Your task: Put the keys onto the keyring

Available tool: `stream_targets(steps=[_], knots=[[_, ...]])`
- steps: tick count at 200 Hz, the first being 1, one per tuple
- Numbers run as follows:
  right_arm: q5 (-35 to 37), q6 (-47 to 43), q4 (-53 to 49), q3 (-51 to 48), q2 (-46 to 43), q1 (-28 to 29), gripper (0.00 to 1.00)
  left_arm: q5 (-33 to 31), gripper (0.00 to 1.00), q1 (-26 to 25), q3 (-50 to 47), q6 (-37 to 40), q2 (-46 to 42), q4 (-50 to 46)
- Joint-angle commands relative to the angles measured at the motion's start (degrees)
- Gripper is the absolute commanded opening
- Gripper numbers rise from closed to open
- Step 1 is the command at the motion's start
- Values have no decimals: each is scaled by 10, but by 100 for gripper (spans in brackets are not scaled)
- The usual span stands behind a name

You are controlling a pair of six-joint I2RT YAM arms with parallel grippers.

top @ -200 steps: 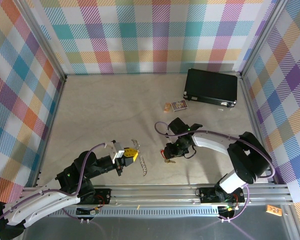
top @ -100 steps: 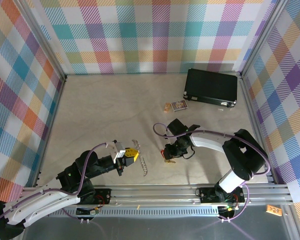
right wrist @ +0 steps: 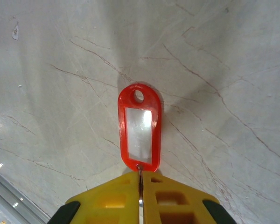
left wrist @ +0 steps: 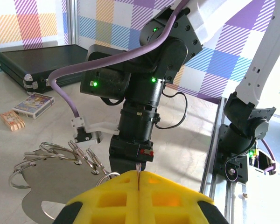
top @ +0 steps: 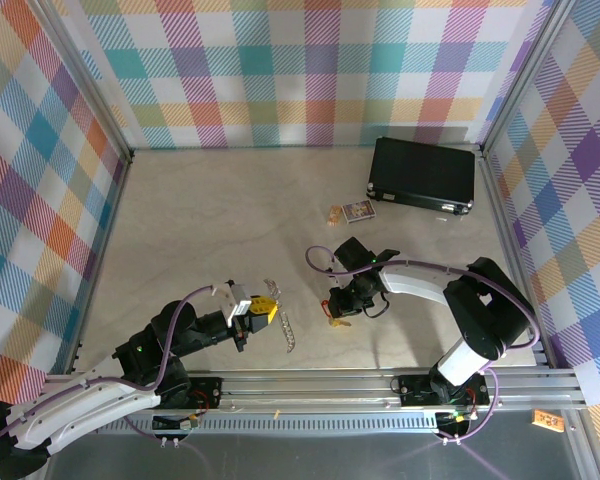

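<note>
On the table (top: 230, 210), the black case (top: 423, 173) in the far right corner is my marker. The left gripper (top: 263, 310) sits well off to the case's near-left. Its yellow fingers are pressed together on a thin edge of the keyring (top: 286, 328), as far as I can judge, and the loops fan out beside them. I reckon that steadies the ring for threading. The right gripper (right wrist: 141, 186), nearer me than the case, is pinching the thin metal ring that joins the key to its tag. The red tag points outward with its hole free, ready to meet a loop.
</note>
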Motion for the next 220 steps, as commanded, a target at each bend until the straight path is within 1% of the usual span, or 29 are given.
stream_targets(steps=[1, 14, 32, 54, 116, 151, 165, 178, 220], knots=[[-11, -11, -3, -9, 3, -5, 9, 5, 0, -3, -2, -3, -1, 33], [-12, -12, -2, -10, 3, -5, 9, 5, 0, -3, -1, -3, -2, 33], [-13, -13, -1, -10, 2, -5, 12, 6, 0, -3, 3, -2, -1, 27], [-13, -14, 1, -13, 1, -6, 12, 6, 0, -3, 3, -3, -1, 27], [-8, -16, -4, -20, -16, -6, 5, 5, 0, -3, 5, -4, -1, 26], [-6, -17, -7, -25, -33, -6, 0, 5, 0, -3, 8, -4, 0, 23], [-9, -21, -7, -27, -41, -6, 0, 6, 0, -3, 8, -4, 1, 26], [-15, -28, 0, -33, -63, -5, 0, 7, 0, -3, 12, -4, 6, 26], [-23, -71, 58, -80, -220, 10, 0, 17, 0, -3, 28, -3, 23, 29]])
